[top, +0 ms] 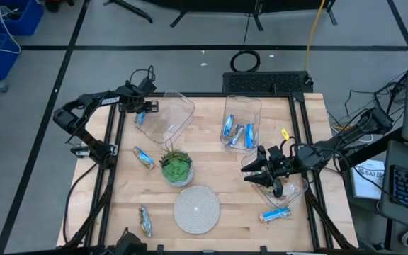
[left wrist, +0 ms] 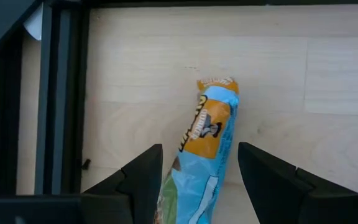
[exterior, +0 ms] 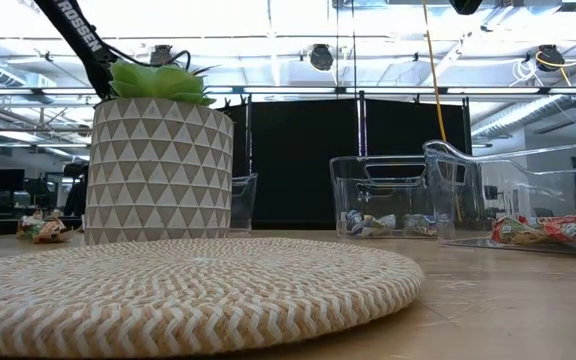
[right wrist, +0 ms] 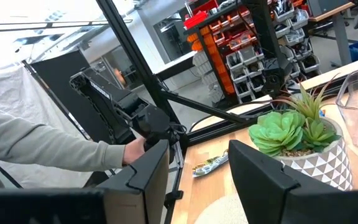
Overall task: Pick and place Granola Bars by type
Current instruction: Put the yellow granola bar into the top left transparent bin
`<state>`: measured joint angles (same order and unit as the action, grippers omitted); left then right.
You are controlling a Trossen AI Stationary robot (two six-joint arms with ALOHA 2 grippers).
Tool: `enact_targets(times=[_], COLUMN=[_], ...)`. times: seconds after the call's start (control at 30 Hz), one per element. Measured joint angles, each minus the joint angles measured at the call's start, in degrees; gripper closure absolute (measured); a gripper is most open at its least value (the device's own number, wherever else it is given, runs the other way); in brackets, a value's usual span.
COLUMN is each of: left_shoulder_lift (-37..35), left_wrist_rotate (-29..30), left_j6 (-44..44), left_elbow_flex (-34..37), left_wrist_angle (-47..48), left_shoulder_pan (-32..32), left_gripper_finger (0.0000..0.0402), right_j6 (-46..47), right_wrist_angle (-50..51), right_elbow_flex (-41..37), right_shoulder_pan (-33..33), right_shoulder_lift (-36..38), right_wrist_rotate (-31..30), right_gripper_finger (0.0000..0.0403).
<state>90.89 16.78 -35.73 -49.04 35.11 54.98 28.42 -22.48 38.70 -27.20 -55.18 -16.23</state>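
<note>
step: looks like mid-sort, with the left arm lining up a pick and the right arm hanging over its bin

left gripper (top: 142, 111): at the far-left edge of the table, just beside the left bin (top: 170, 117), fingers (left wrist: 143, 177) spread wide with a blue bar (left wrist: 205, 146) lying between them on the wood, not gripped yet as far as I can tell

right gripper (top: 259, 172): over the near-right bin (top: 292, 190), fingers apart, nothing between them in the wrist view

bars: blue ones already in the middle bin (top: 241, 122), multicoloured ones in the near-right bin per the low view. Loose ones sit left of the plant (top: 176, 167), near the front-left corner and near the front-right edge

next move: my guess is that the left gripper drops a touch, squeezes the bar across its width, then lifts it over a bin wall

watch out: the wrapper's shiny, so it could slide out

person: a sleeve and hand show beyond the table in the right wrist view
</note>
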Motion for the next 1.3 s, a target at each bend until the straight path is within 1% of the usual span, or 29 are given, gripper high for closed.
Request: enact_targets(times=[0.27, 0.47, 0.57, 0.83, 1.2, 1.3], left_shoulder_lift=[0.22, 2.53, 3.04, 3.23, 3.13, 3.13], left_wrist_rotate=[-0.35, 4.30, 5.35, 2.59, 2.14, 1.24], left_j6=[1.15, 2.08, 2.30, 3.62, 3.17, 3.04], left_elbow_flex=[-0.02, -0.22, -0.17, 0.13, 0.13, 0.13], left_wrist_angle=[0.54, 1.03, 1.10, 2.60, 2.49, 2.48], left_shoulder_pan=[-0.16, -2.29, -2.89, -2.89, -2.93, -2.93], left_gripper_finger=[0.0186, 0.0186, 0.0186, 0.0186, 0.0186, 0.0186], right_j6=[0.04, 0.01, -0.44, -0.58, -1.60, -2.19], right_wrist_angle=[0.00, -1.60, -3.00, -2.96, -2.54, -2.51], right_elbow_flex=[0.00, 0.00, 0.00, 0.00, 0.00, 0.00], right_shoulder_pan=[0.00, 0.00, 0.00, -0.02, -0.02, -0.02], right_shoulder_lift=[0.00, 0.00, 0.00, 0.71, 0.72, 0.72], right_wrist_rotate=[0.00, 0.02, 0.02, 0.03, 0.04, 0.04], right_gripper_finger=[0.0245, 0.0245, 0.0245, 0.0245, 0.0245, 0.0245])
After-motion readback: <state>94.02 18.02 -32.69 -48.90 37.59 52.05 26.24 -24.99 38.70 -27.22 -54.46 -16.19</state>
